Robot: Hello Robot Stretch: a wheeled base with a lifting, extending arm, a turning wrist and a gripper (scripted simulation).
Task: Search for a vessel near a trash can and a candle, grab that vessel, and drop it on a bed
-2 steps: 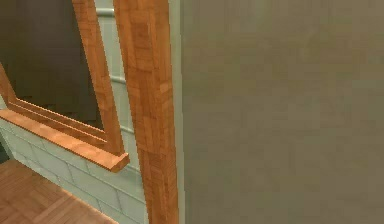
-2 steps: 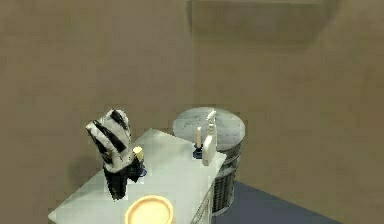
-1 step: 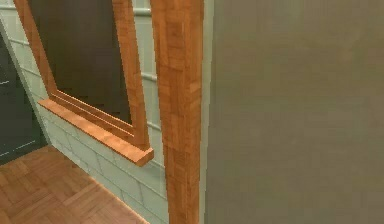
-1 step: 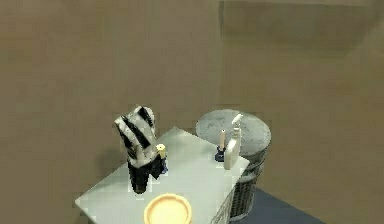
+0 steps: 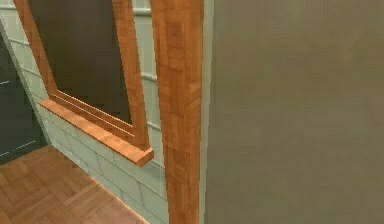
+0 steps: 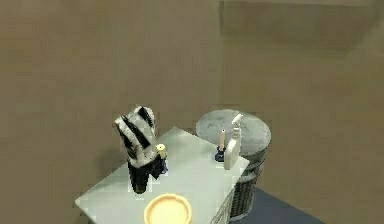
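In the arm side view the bottom edge cuts off the near side of the pale bench [image 6: 118,196] and the near rim of the tan bowl [image 6: 167,210] on it, while the bench's far corner and a white bottle [image 6: 233,140] hide part of the grey trash can [image 6: 255,132]. The black-and-white thing [image 6: 137,140] on the bench, the yellow blob [image 6: 160,150] beside it and the dark speck [image 6: 220,156] by the bottle are too small to name. In the forward view the window [image 5: 85,50] and wooden post [image 5: 180,100] run out at the top edge, and the left edge cuts the dark door [image 5: 12,100].
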